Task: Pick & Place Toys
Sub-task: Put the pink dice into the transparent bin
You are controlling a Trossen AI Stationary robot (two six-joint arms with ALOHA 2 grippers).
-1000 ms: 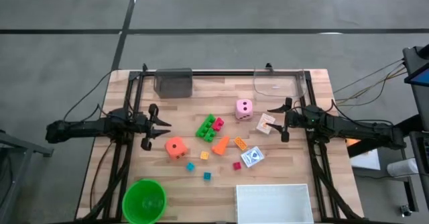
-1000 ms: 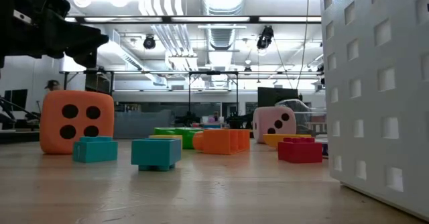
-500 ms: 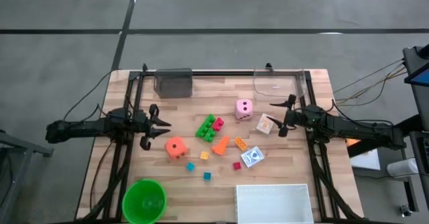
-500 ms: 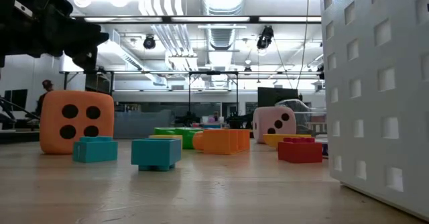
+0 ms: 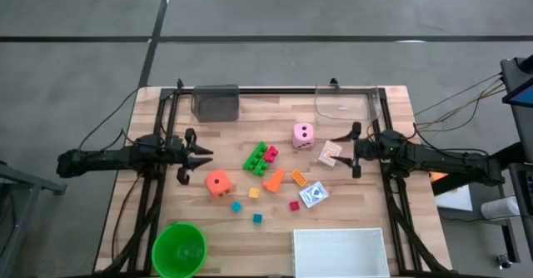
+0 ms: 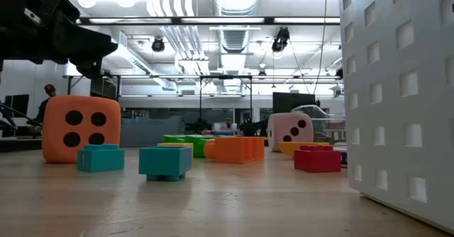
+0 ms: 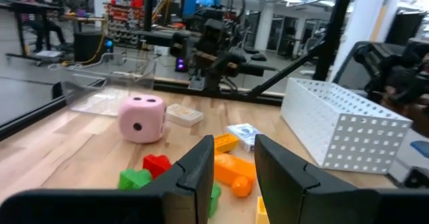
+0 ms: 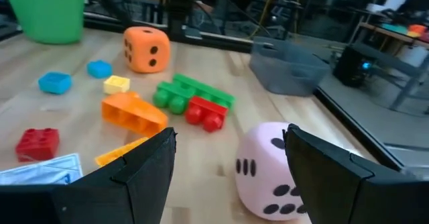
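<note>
The right gripper (image 5: 355, 151), fingers apart, hovers just beside the small printed card (image 5: 330, 152), which lies toward the worktop's middle; the left gripper (image 5: 193, 156), fingers slightly apart, is well apart.

The desk (image 5: 225, 228) is pale, matt wood in jointed strips with visible grain. The pink dotted die (image 8: 276, 169) and orange dotted die (image 8: 147, 49) look soft and matt like foam, while the green bricks (image 8: 190, 92) and orange sloped brick (image 8: 133, 113) are smooth, slightly glossy plastic. The white perforated plastic tray (image 7: 344, 122) looks matt, and the round green plastic bowl (image 5: 179, 249) opaque.
</note>
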